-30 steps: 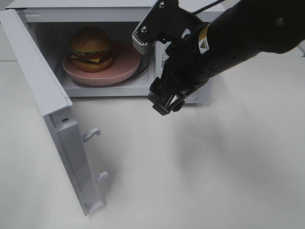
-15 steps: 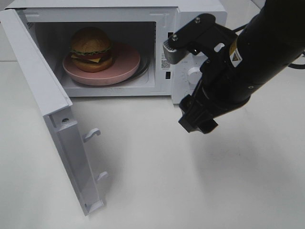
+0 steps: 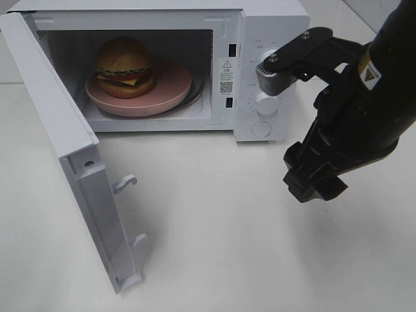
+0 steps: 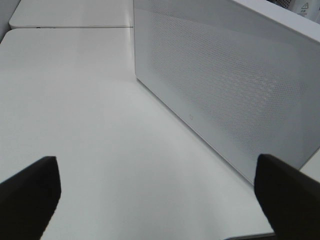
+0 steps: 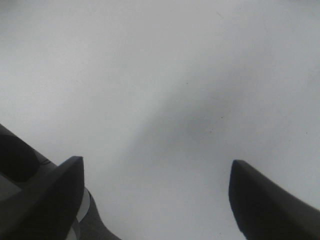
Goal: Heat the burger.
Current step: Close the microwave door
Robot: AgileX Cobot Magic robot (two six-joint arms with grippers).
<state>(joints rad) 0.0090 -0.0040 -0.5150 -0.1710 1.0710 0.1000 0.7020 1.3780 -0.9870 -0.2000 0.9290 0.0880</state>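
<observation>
We've got the white desk (image 3: 214, 247) with the microwave (image 3: 270, 13) on it, door (image 3: 58, 110) swung wide open. Right gripper (image 3: 315, 185) hangs over bare desk near the dials, jaws spread, and the left gripper (image 4: 155, 170) has its jaws spread too. The pink plate (image 3: 172, 88) inside the microwave carries the burger (image 3: 125, 65)

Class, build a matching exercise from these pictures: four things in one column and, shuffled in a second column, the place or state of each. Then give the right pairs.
Column A
1. burger
2. pink plate
3. microwave door
4. right claw

Column B
a. swung wide open
b. open and empty, above the table
c. inside the microwave, under the burger
d. sitting on the pink plate

Pairs: 1-d; 2-c; 3-a; 4-b
</observation>
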